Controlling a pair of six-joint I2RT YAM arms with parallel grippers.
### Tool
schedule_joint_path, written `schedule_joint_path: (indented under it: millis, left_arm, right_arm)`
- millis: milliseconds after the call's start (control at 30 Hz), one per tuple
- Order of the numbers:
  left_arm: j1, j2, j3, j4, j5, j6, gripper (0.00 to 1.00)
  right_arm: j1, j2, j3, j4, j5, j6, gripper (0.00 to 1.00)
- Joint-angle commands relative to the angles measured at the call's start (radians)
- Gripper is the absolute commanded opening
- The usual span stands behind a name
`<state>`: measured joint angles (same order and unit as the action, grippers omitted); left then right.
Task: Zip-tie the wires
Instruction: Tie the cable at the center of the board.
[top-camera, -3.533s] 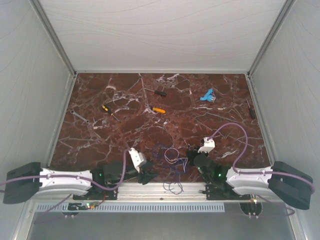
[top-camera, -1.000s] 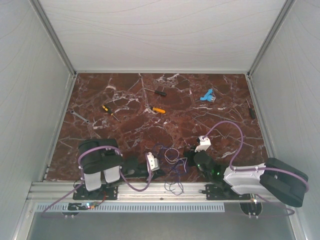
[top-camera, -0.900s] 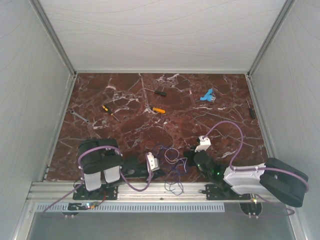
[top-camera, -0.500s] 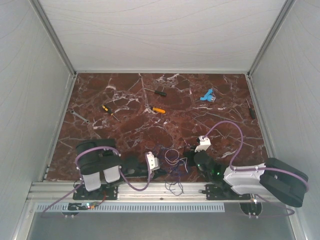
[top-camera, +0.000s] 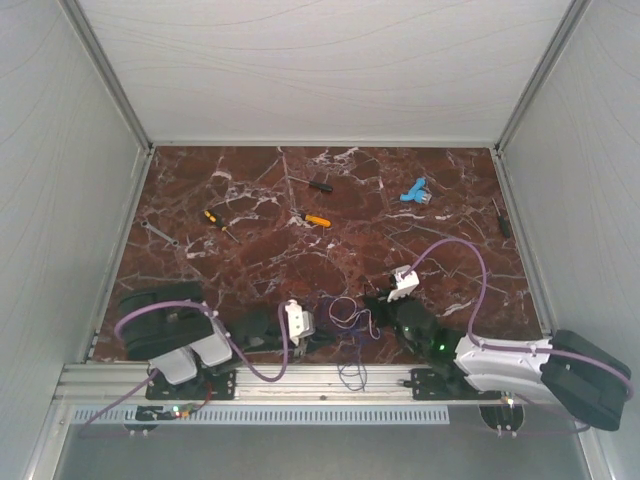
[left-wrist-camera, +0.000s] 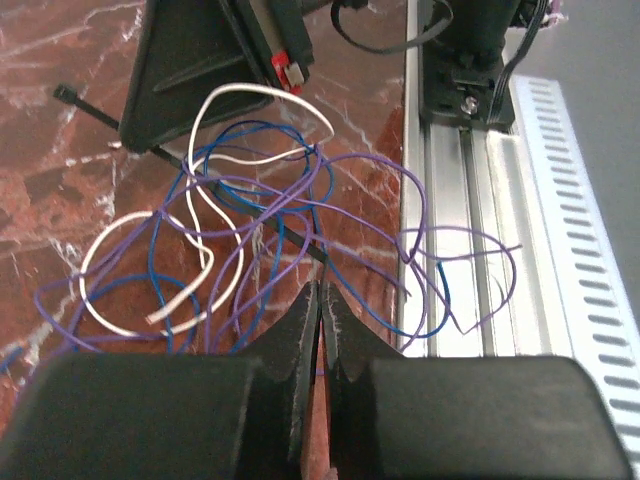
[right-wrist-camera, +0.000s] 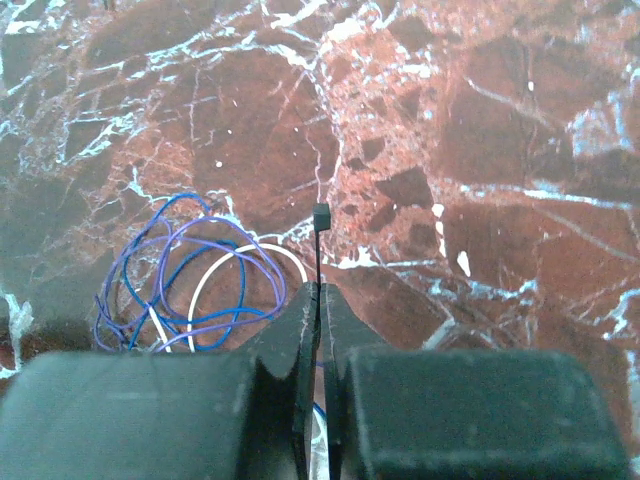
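Tie-placing step, I think: the right pincer (right-wrist-camera: 318, 290) is closed on the zip tie (right-wrist-camera: 319, 240), the left pincer (left-wrist-camera: 320, 295) closed, on what I cannot tell, at the wires (left-wrist-camera: 230, 220) by the worktop (top-camera: 400, 240) near edge; next the tie must encircle them.

no legible text, labels or numbers anywhere

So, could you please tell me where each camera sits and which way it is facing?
Top external: fixed above and behind, looking down over the red-brown marble tabletop; left arm and right arm show.
Left wrist: on the left arm, facing rightward at the loose bundle of thin blue, purple and white wires; its shut left pincer shows.
Right wrist: on the right arm, looking down at the marble; its shut right pincer clamps a thin black zip tie.
Shared: all three show the wires.
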<state>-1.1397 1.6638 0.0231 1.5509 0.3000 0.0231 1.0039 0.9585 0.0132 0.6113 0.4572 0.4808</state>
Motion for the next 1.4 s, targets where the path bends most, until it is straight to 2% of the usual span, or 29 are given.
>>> schedule_joint_path:
  millis: [0, 100, 267, 467, 733, 900, 1067, 1200, 1367]
  left_arm:
    - [0.006, -0.128, 0.099, -0.19, 0.002, 0.037, 0.0]
    - [0.012, -0.218, 0.191, -0.482, -0.003, 0.106, 0.0]
    - [0.043, -0.252, 0.297, -0.744, 0.018, 0.18, 0.0]
    - [0.1, -0.211, 0.421, -0.908, 0.008, 0.219, 0.0]
    - [0.202, -0.208, 0.544, -1.143, -0.035, 0.313, 0.0]
    - [0.261, -0.184, 0.606, -1.219, -0.108, 0.363, 0.0]
    - [0.319, -0.134, 0.67, -1.244, -0.126, 0.405, 0.0]
    - [0.337, -0.104, 0.698, -1.26, -0.134, 0.429, 0.0]
    - [0.336, -0.093, 0.704, -1.279, -0.044, 0.408, 0.0]
  right_arm:
    - [-0.021, -0.037, 0.024, 0.074, -0.067, -0.149, 0.0]
    - [-0.027, -0.038, 0.014, 0.107, -0.11, -0.187, 0.0]
    - [-0.064, 0.013, 0.003, 0.23, -0.152, -0.263, 0.0]
    - [-0.17, 0.216, 0.071, 0.397, -0.306, -0.314, 0.0]
    - [-0.218, 0.505, 0.243, 0.556, -0.439, -0.343, 0.0]
    - [-0.248, 0.66, 0.347, 0.627, -0.521, -0.353, 0.0]
    - [-0.328, 0.813, 0.402, 0.759, -0.647, -0.331, 0.0]
    - [-0.397, 0.875, 0.435, 0.721, -0.738, -0.327, 0.0]
    - [-0.42, 0.921, 0.457, 0.681, -0.777, -0.343, 0.0]
